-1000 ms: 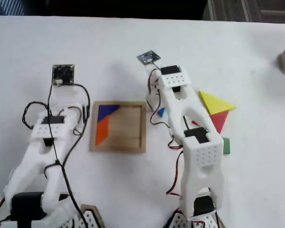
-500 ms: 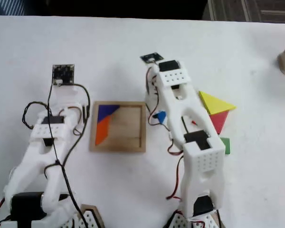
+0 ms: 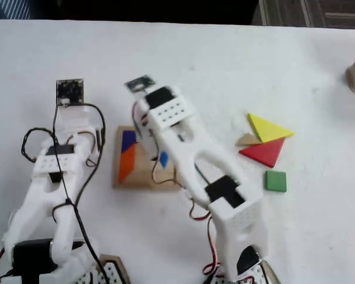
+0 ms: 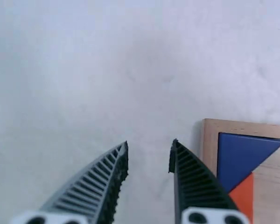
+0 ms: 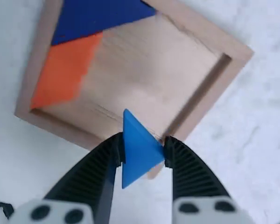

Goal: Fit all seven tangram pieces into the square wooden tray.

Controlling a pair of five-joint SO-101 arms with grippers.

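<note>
Closed from both sides on a small blue triangle [image 5: 137,151], the jaws of the right gripper [image 5: 143,142] hold it at lower centre of the right wrist view, above a corner of the square wooden tray [image 5: 210,93]. Beyond it, a dark blue triangle [image 5: 93,18] and an orange piece [image 5: 65,74] lie along one side of the tray. The left gripper [image 4: 149,144] has its jaws partly apart and empty over the white table [image 3: 225,59], just beside the tray. At right in the high view lie a green square [image 3: 276,181], a red triangle [image 3: 263,152], a yellow triangle [image 3: 267,127] and what looks like a small tan piece [image 3: 247,140].
</note>
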